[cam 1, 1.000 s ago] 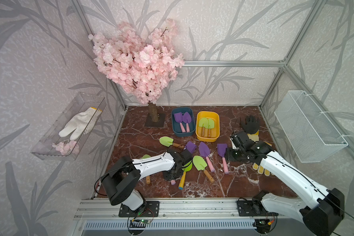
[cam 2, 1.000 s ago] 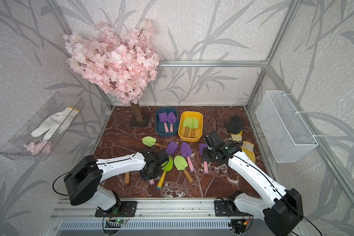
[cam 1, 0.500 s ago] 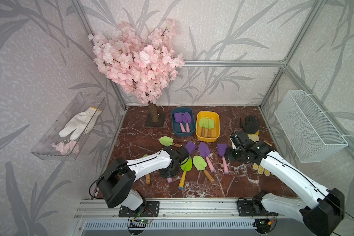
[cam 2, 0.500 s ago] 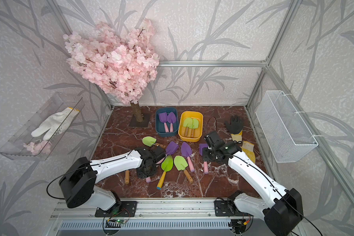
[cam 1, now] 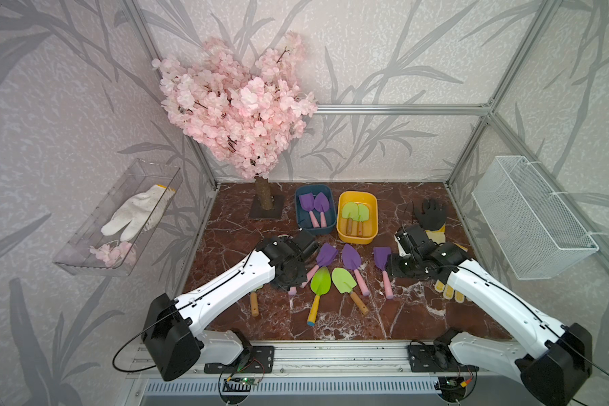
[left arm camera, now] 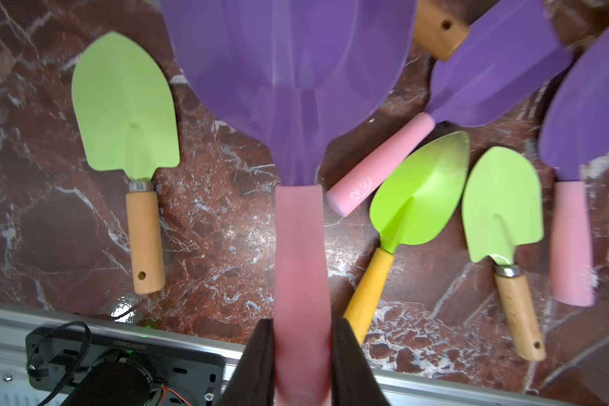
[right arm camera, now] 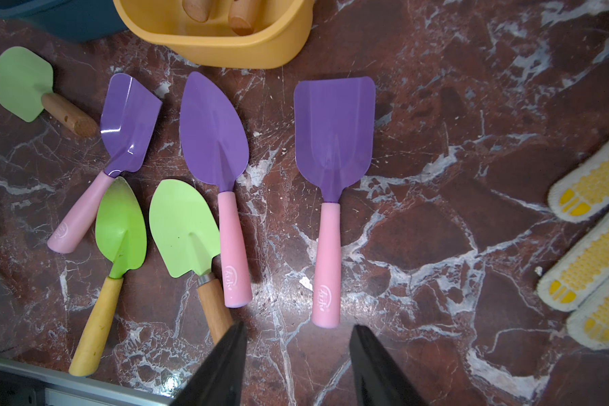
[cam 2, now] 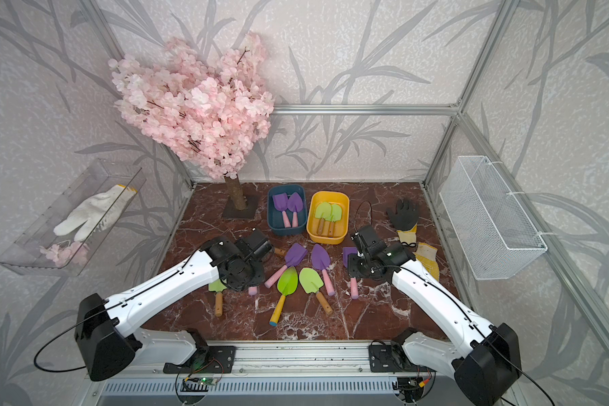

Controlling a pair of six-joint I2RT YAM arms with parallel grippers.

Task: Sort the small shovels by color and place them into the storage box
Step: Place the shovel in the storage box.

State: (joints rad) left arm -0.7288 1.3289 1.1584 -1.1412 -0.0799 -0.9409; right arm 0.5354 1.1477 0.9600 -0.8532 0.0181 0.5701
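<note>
purple shovel [left arm camera: 289,70] is clenched by left gripper [left arm camera: 302,355] (grip hidden in both top views) | right gripper [right arm camera: 297,362] is seen parted, empty

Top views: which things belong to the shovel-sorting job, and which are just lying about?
Job: purple shovel gripped in the left hand; loose purple shovels; loose green shovels; blue box holding two purple ones; yellow box holding two green ones.
Lying about: black glove; yellow-dotted gloves; white glove; blossom tree; wire basket.
</note>
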